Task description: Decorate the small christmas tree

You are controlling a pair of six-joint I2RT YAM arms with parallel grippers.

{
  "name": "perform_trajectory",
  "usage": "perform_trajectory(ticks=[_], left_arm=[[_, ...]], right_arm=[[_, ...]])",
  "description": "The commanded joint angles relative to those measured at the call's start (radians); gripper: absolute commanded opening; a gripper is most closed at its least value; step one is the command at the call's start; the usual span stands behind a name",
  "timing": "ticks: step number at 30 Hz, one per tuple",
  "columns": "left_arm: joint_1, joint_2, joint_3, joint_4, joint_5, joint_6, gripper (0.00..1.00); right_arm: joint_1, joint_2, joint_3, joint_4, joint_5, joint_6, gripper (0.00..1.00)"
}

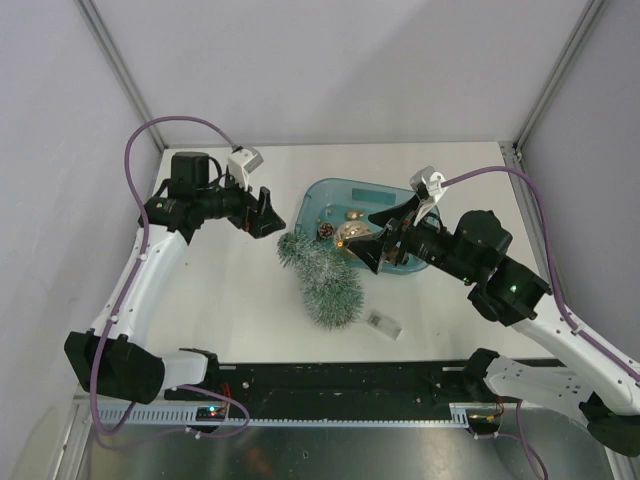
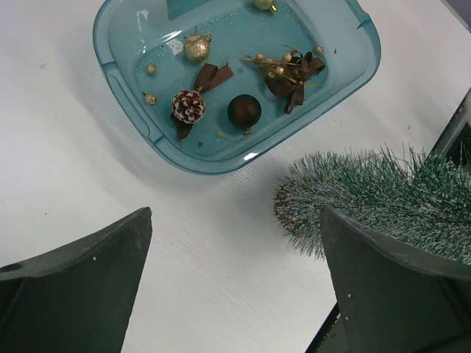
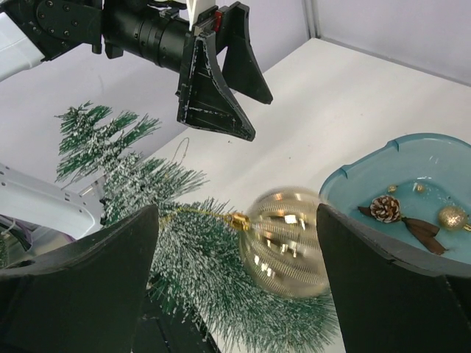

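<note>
The small christmas tree stands upright on the white table, just in front of the teal tub. My right gripper hovers beside the tree, open. In the right wrist view a ribbed gold ball, blurred, hangs between the wide-apart fingers of the right gripper, its gold string running left into the frosted branches of the tree. My left gripper is open and empty, left of the tub. In its own view the left gripper is above bare table, with the tree at its right finger.
The tub holds a pinecone, a brown ball, a gold glitter ball and a brown bow with gold berries. A small clear packet lies to the right of the tree. Cell walls stand on three sides.
</note>
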State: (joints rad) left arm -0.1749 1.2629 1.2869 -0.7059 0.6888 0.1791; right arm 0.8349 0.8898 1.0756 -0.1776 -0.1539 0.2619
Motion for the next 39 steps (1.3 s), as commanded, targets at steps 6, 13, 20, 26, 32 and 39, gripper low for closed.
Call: perform_trajectory(ticks=[6, 13, 20, 26, 32, 39], left_arm=[[0.005, -0.024, 0.012, 0.001, 0.028, -0.025, 1.0], [0.006, -0.025, 0.007, 0.001, 0.02, -0.018, 1.0], [0.006, -0.03, -0.001, 0.0, 0.004, -0.011, 1.0], [0.007, -0.032, -0.018, 0.001, -0.067, 0.015, 1.0], [0.049, -0.021, -0.032, 0.005, -0.104, 0.035, 1.0], [0.102, 0.0, -0.033, 0.012, -0.131, 0.051, 1.0]], right_arm=[[-0.014, -0.022, -0.003, 0.029, 0.011, 0.003, 0.92], [-0.064, -0.039, -0.003, 0.036, -0.006, 0.0, 0.93], [-0.146, -0.067, -0.002, 0.015, -0.026, -0.005, 0.94], [-0.307, -0.039, -0.006, -0.034, -0.03, 0.003, 0.93], [-0.493, 0.099, -0.049, -0.002, -0.005, 0.051, 0.88], [-0.536, 0.397, -0.087, 0.079, 0.073, 0.049, 0.8]])
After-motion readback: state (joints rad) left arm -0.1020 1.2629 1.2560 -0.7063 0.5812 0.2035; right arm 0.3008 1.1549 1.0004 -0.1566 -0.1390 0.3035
